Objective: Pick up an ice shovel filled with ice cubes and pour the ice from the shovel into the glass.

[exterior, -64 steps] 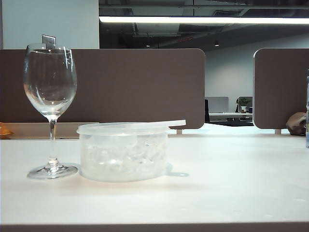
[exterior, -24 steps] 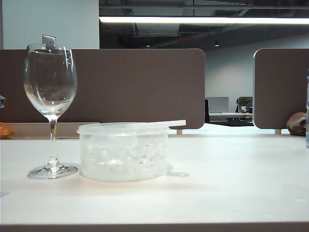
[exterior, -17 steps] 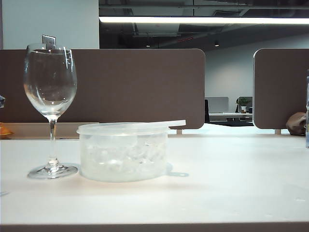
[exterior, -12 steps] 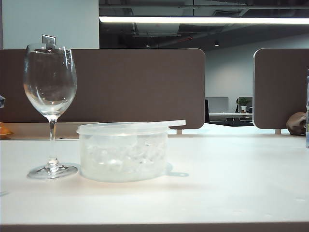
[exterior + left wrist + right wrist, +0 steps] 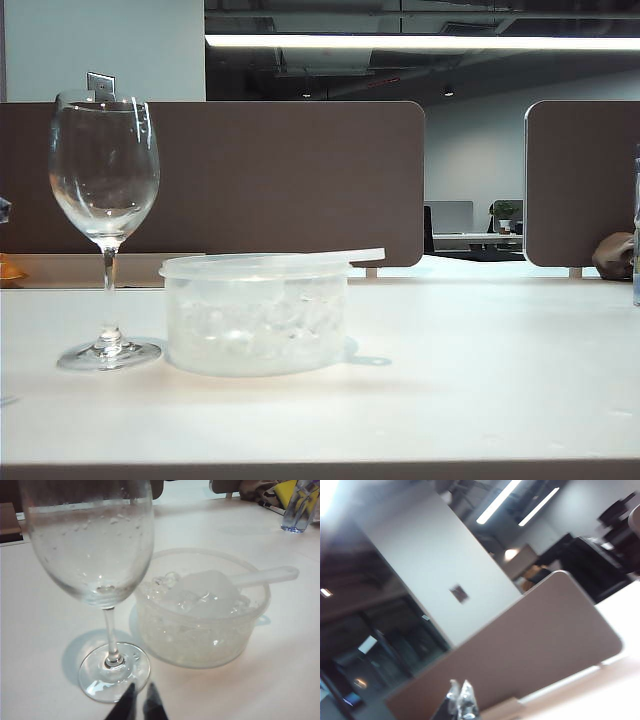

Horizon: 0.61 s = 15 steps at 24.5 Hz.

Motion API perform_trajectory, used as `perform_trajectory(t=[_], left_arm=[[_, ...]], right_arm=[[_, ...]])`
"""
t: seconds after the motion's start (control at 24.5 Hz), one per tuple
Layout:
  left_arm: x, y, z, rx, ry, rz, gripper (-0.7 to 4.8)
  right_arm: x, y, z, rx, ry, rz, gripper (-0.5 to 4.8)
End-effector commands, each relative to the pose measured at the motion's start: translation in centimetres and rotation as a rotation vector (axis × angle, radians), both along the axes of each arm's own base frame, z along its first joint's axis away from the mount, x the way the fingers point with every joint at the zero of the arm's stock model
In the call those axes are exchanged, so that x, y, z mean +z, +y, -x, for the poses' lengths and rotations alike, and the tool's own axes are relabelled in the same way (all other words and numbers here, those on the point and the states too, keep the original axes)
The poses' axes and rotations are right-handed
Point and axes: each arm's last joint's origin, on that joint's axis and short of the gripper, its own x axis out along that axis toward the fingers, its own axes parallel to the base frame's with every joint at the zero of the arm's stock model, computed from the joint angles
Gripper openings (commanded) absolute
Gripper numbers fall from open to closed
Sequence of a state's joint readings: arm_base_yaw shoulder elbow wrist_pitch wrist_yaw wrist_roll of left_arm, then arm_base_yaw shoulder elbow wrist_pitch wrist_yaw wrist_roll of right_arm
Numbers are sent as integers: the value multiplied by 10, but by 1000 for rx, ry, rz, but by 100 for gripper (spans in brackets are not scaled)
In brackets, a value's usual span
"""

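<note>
A white table (image 5: 480,380) stands in front of brown divider panels (image 5: 290,180), with a pale wall (image 5: 100,40) behind and a long bright ceiling light (image 5: 420,42) above.

White table (image 5: 480,380): glass (image 5: 104,200), tub (image 5: 256,315).

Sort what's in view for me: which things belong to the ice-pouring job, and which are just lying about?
For the job:
- tall clear stemmed wine glass, empty
- translucent white plastic ice shovel, lying in the tub
- small whitish ice cubes
- round translucent plastic tub holding them
- left pincer, shut, near the glass foot
- right pincer, shut, off the table

Lying about:
- clear bottle at the far edge
</note>
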<state>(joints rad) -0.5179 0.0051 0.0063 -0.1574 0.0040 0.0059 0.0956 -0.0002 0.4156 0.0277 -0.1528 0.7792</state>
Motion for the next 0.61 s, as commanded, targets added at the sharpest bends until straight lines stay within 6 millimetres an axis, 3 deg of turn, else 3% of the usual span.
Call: perform_trajectory(t=[0.04,0.37,0.61], left_arm=[[1,0,0,1,-6,7,29],[1,0,0,1,-6,7,29],[1,0,0,4,-6,6,29]], right_arm=[[12,-1,13,-56,43,140,-1],[12,1,10,-28,81,224,53],[26,6,-28,60,489,275,53]])
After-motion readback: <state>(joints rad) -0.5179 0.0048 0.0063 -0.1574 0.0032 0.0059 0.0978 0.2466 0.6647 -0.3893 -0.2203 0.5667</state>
